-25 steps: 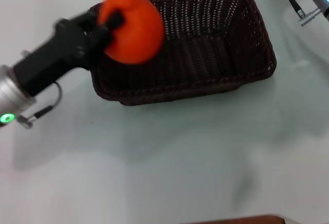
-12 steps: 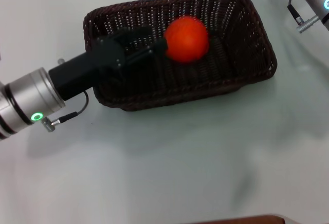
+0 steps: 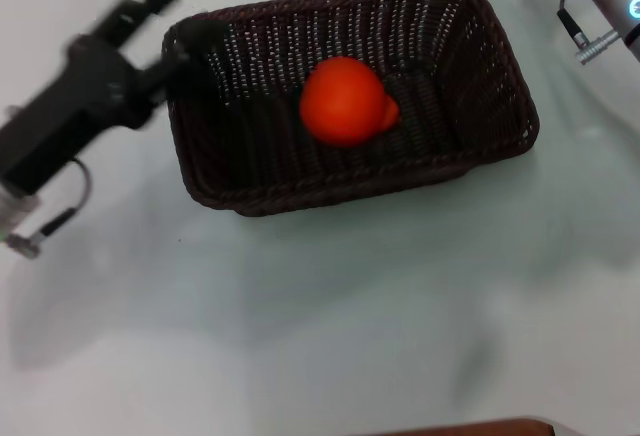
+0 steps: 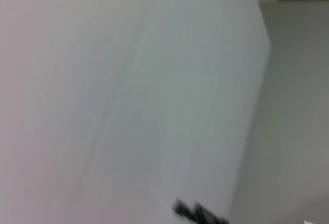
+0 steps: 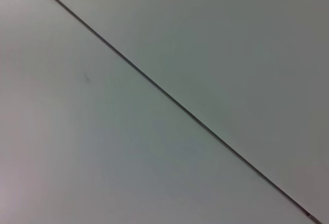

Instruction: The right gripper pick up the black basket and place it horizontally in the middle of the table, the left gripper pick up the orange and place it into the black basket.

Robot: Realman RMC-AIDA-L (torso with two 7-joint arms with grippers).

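The orange (image 3: 343, 102) is lying inside the black basket (image 3: 480, 66) mid-table, off to the robot's right of the left gripper (image 3: 185, 44), which is hanging at the basket's left end, its fingers too blurred to judge.

One orange (image 3: 343, 102), one black basket (image 3: 480, 76), one table (image 3: 350, 316)

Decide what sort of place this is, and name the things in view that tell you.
Probably a robot test bench or lab rather than a kitchen: a bare white table carries only a black basket with one orange in it, and the left gripper is at the basket's left end.
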